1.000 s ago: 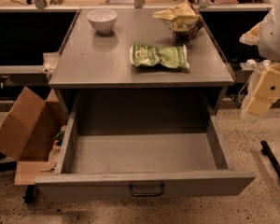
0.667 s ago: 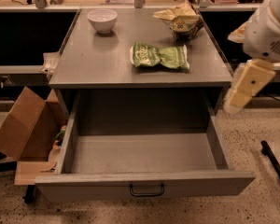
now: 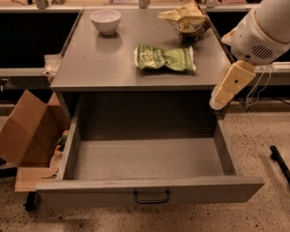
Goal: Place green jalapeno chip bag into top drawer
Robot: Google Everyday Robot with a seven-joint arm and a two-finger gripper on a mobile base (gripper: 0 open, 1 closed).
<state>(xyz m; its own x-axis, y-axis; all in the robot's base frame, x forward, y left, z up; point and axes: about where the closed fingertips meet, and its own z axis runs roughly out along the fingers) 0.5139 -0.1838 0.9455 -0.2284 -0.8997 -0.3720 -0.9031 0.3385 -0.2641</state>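
Your gripper (image 3: 218, 100) hangs just off the counter's (image 3: 96, 62) front right corner, holding nothing; it is wide open. The bag (image 3: 165, 58) lies flat near the front edge, right of centre, its long axis running along that edge. The drawer (image 3: 87, 190) stands pulled out below.

1. You have a crinkled green chip bag (image 3: 165, 58) in glossy foil on a matt grey table (image 3: 101, 64).
2. Drawer (image 3: 150, 186): smooth matt grey, with a dark metal handle (image 3: 152, 197).
3. Gripper (image 3: 218, 100), at the table's right edge: smooth cream plastic look.
4. Bowl (image 3: 105, 21): glossy white.
5. Box (image 3: 24, 129): plain brown cardboard.
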